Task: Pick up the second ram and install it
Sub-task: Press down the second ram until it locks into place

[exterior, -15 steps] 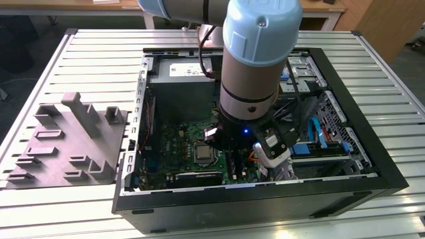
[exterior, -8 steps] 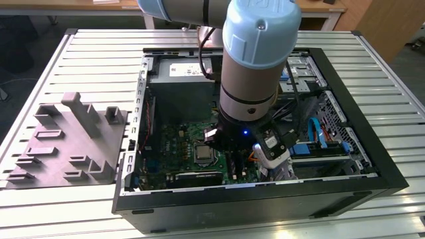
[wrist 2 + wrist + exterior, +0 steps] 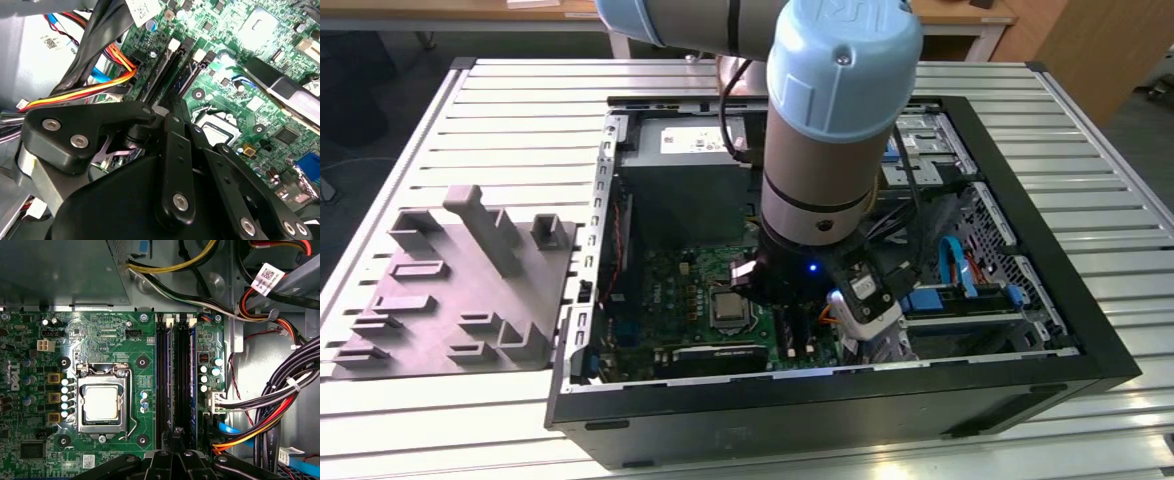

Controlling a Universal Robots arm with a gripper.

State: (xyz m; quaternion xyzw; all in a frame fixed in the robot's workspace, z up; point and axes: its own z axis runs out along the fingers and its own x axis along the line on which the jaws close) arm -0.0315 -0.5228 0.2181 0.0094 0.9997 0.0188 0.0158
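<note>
Hovering above green motherboard (image 3: 100, 350), black hand (image 3: 175, 440) over long slots (image 3: 175, 380).

Grey arm (image 3: 821, 170) — pale-blue cap, black screwed gripper (image 3: 172, 112).

the exterior view looks down from above at the open computer case (image 3: 1014, 390) on a slatted table (image 3: 520, 110). both wrist views sit close over the green motherboard (image 3: 100, 340), the first straight down, the second slanting.

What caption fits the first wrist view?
Gripper low over the memory slots beside the processor socket on the green motherboard.
</note>
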